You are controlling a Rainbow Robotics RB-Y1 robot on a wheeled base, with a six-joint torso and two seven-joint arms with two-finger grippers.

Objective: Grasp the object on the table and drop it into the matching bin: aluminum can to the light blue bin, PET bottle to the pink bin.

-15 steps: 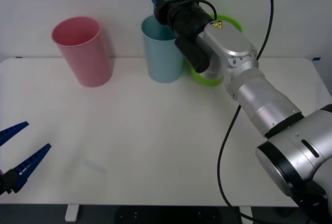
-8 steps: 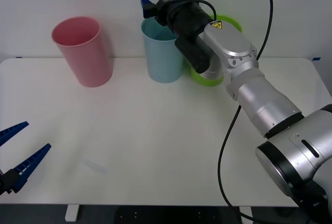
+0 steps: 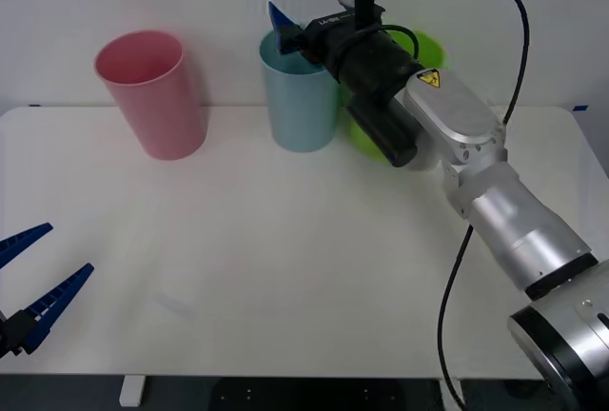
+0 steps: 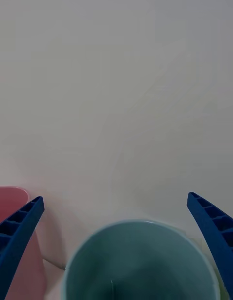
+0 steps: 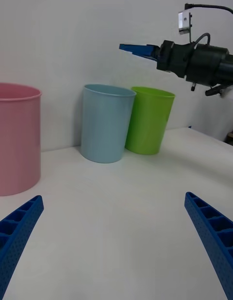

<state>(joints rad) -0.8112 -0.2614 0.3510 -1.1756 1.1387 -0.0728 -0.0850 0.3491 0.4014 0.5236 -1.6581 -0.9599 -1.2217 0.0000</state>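
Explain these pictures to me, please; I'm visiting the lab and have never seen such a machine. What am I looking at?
It is a two-armed robot sorting rubbish into cups. Each arm ends in a gripper with two blue ribbed fingers.

The wide picture comes from a camera above the arms, looking down at the white table. At the table's far edge stand three bins: a pink bin, a light blue bin and a green bin.

The right gripper is stretched out above the light blue bin, fingers open, holding nothing. Its wrist camera looks down into that bin, with the fingers at the corners.

The left gripper waits open at the near left edge of the table; its wrist camera looks across the table at the three bins.
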